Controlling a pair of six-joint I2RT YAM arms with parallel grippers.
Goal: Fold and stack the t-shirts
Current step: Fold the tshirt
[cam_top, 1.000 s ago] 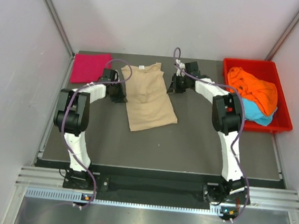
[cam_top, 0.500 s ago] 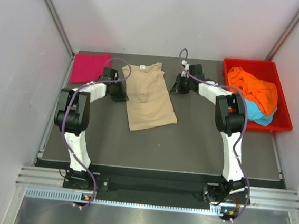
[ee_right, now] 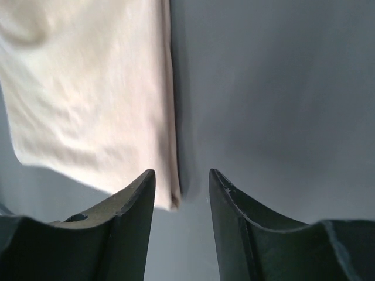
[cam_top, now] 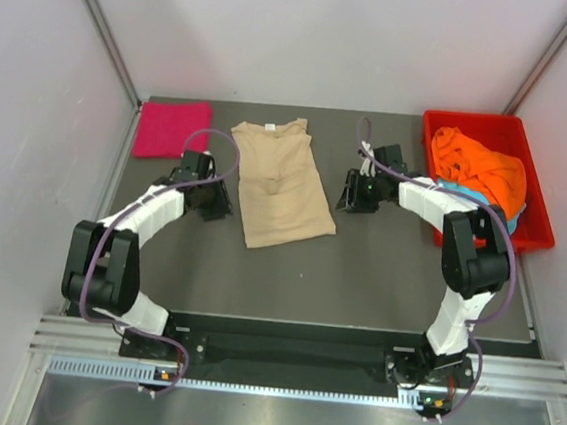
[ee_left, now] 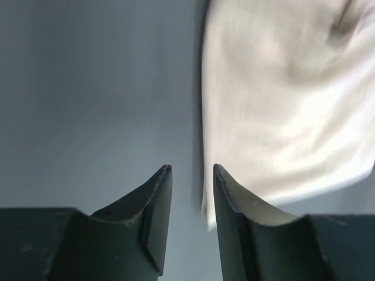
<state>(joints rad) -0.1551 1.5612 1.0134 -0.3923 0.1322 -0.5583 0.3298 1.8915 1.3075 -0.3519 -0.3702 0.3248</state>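
Note:
The beige t-shirt (cam_top: pixel 280 180) lies flat on the dark table, folded into a long strip with its neck label at the far end. My left gripper (cam_top: pixel 218 204) hovers just off its left edge, open and empty. The left wrist view shows that gripper (ee_left: pixel 190 168) over bare table, with the beige t-shirt (ee_left: pixel 281 105) to its right. My right gripper (cam_top: pixel 351 199) stands open to the right of the shirt. In the right wrist view this gripper (ee_right: pixel 181 171) holds nothing, and the beige t-shirt (ee_right: pixel 94 99) lies to its left. The magenta t-shirt (cam_top: pixel 171 128) lies folded at the far left.
A red tray (cam_top: pixel 537 212) at the far right holds the crumpled orange t-shirt (cam_top: pixel 483 170), with a bit of light blue t-shirt (cam_top: pixel 466 196) under it behind my right arm. White walls close in the grey table (cam_top: pixel 378 272) on three sides.
Both grippers have opened and drawn back toward the near side, away from the beige t-shirt's edges. The right one also moved rightward. The shirt lies as before.

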